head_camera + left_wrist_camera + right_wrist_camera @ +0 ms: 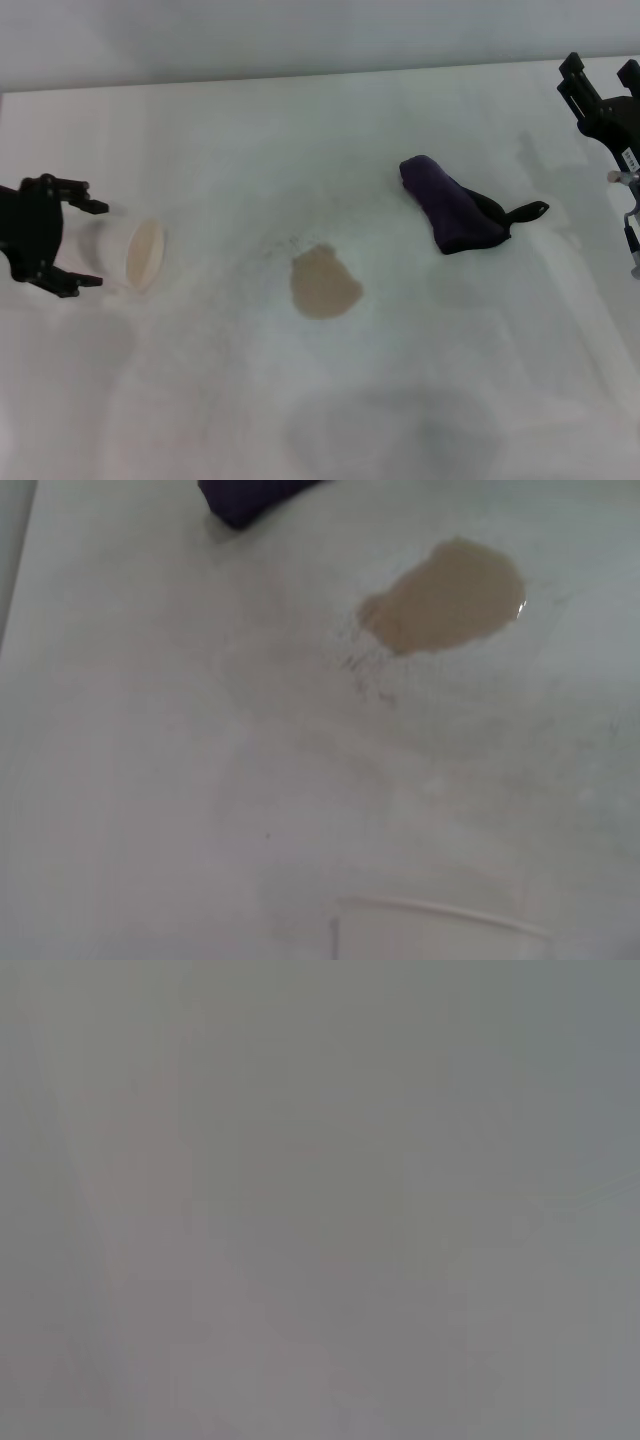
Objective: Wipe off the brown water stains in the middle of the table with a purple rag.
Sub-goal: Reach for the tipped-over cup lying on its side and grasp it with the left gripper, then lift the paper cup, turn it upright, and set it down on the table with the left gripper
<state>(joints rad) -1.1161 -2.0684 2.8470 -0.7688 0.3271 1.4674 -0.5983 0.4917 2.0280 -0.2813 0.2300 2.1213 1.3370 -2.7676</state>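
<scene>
The brown water stain (pixel 324 282) is a small tan puddle in the middle of the white table (pixel 300 150); it also shows in the left wrist view (pixel 445 596). The purple rag (pixel 450 205) lies bunched to the stain's right and a little farther back, its black loop tab pointing right; one corner of it shows in the left wrist view (pixel 245 498). My right gripper (pixel 600 68) is raised at the table's far right, open and empty, well apart from the rag. My left gripper (pixel 98 245) is at the left edge, its fingers open around a white paper cup.
The white paper cup (pixel 125 254) lies on its side in my left gripper, mouth facing the stain; its rim shows in the left wrist view (pixel 440 915). The right wrist view shows only plain grey.
</scene>
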